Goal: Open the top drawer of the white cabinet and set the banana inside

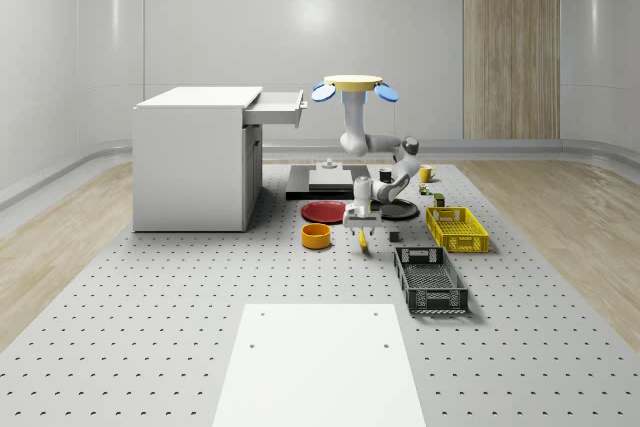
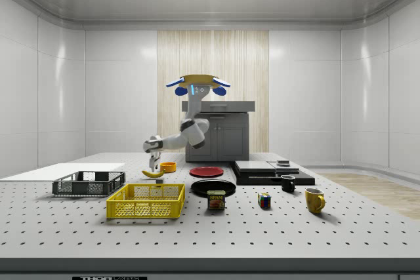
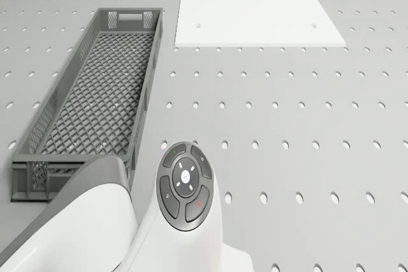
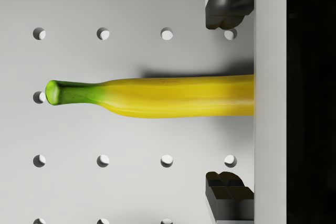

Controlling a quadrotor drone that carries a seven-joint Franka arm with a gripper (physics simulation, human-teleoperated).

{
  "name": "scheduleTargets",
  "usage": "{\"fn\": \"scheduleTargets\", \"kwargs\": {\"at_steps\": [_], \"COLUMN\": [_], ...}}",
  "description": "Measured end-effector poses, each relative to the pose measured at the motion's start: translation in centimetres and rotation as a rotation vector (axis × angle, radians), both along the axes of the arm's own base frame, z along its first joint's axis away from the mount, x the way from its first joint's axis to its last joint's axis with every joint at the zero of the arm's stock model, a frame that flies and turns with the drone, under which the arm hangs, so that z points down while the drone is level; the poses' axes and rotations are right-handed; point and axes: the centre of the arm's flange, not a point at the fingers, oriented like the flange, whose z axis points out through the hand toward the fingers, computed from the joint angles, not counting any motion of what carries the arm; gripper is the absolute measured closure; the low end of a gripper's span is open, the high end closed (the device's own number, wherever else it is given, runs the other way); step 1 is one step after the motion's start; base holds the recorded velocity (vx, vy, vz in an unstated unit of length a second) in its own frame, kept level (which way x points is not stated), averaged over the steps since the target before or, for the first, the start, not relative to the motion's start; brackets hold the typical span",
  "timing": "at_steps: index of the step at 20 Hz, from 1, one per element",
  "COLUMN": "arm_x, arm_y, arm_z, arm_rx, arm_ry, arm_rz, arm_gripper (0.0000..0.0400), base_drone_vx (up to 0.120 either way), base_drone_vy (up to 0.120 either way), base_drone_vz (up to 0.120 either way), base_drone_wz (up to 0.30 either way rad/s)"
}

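With the white cabinet's top drawer already pulled out, I hover the arm at the cabinet's 3 o'clock, gripper spread open astride the banana lying on the table, ready to close.

wrist view close above the banana, straight down
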Motion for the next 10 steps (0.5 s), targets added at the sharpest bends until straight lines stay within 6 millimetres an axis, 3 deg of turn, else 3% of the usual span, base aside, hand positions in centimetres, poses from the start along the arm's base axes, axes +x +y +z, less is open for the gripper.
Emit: {"fn": "scheduleTargets", "kwargs": {"at_steps": [10], "arm_x": [1.9], "arm_y": [-0.5], "arm_z": [2.0], "arm_rx": [0.0], "arm_ry": [0.0], "arm_rz": [0.0], "arm_gripper": [0.0], "base_drone_vx": [0.0], "base_drone_vy": [0.0], "base_drone_vz": [0.0], "base_drone_wz": [0.0]}}
